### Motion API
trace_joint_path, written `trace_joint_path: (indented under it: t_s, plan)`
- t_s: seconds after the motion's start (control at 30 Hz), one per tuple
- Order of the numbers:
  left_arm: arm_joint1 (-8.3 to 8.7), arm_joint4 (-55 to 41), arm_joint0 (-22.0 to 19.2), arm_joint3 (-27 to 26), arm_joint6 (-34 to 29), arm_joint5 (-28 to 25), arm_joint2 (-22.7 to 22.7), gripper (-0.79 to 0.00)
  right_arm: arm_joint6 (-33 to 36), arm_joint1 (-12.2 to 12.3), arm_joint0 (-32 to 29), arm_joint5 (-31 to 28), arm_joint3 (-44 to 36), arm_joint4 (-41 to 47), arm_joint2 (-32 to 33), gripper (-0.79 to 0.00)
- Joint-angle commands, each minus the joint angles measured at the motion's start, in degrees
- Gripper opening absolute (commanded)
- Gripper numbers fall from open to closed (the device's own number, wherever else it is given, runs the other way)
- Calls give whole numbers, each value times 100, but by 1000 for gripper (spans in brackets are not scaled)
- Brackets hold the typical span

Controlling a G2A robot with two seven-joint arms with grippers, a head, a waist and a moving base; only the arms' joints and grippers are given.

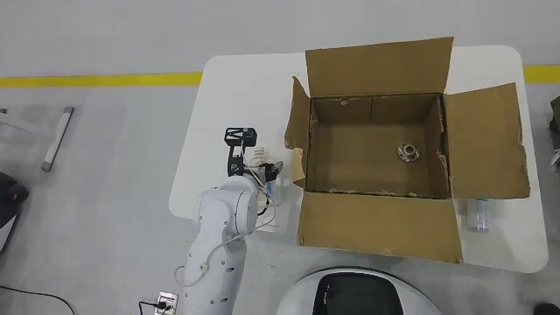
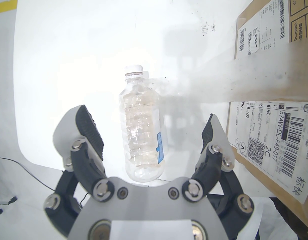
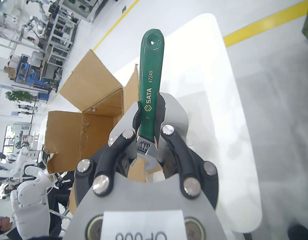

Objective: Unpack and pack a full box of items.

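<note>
Left gripper (image 2: pixel 147 116) was spread wide, gripping nothing. Clear plastic bottle (image 2: pixel 140 138) sat between the fingers (image 2: pixel 90 128), touching neither pad, white cap pointing away from my wrist. It looked to be lying on the white table (image 1: pixel 236 96), but I couldn't be sure from the wrist view. The box (image 1: pixel 378 70) side wall with its shipping labels was near the bottle, not touching it. In the top view that arm was over the table's left part, next to the box's left flap.

Right gripper (image 3: pixel 149 111) was clamped on the wrench (image 3: pixel 151 58). Pads were closed on the green handle near the head end. The metal adjustable head was tucked back toward my palm, and the handle stuck straight out past the fingertips. I held it in the air above the table, with the open box off to one side.

Box was cardboard, upright on the table, all four flaps folded outward. One small round metal part (image 1: pixel 406 150) lay on the box floor, nearer the right wall than the left. Second bottle (image 1: pixel 479 214) lay on the table outside the box, just beside the right flap near its front corner, partly hidden by the flap's edge.
</note>
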Motion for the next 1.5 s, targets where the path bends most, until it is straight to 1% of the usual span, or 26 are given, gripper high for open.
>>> trace_joint_path:
  t_s: [0.0,0.07,0.17,0.37,0.43,0.53,0.67,0.83,0.97,1.03,1.07,1.13,1.2,1.23,1.37,1.47]
  plan:
    - [0,0,0,0,0,0,0,0,56,10,-265,51,0,-71,202,-785]
    - [0,0,0,0,0,0,0,0,170,29,-502,82,-6,-276,274,-785]
    - [0,0,0,0,0,0,0,0,345,73,-779,61,2,-775,137,-785]
    - [0,0,0,0,0,0,0,0,551,175,-1036,-52,67,-2100,-716,-785]
    - [0,0,0,0,0,0,0,0,611,203,-1009,-56,173,-2457,-1104,-785]
    - [0,0,0,0,0,0,0,0,743,254,-923,-16,349,-3229,-1587,-785]
    - [0,0,0,0,0,0,0,0,972,305,-717,-67,562,-3808,-2111,-785]
    - [0,0,0,0,0,0,0,0,1194,353,-437,-152,843,-4218,-2528,-785]
    - [0,0,0,0,0,0,0,0,1390,378,-255,-105,1017,-4368,-2690,-785]
    - [0,0,0,0,0,0,0,0,1446,388,-196,-86,1057,-4425,-2726,-702]
    - [0,0,0,0,0,0,0,0,1492,393,-177,-75,1087,-4440,-2743,-643]
    - [0,0,0,0,0,0,0,0,1563,403,-130,-54,1135,-4488,-2765,-582]
    - [0,0,0,0,0,0,0,0,1605,412,-93,-53,1155,-4516,-2785,-542]
    - [0,0,0,0,0,0,0,0,1618,416,-81,-49,1159,-4522,-2791,-505]
    - [0,0,0,0,0,0,0,0,1678,425,-83,1,1074,-4521,-2809,-493]
    - [0,0,0,0,0,0,0,0,1698,428,-120,174,905,-4562,-2712,-502]
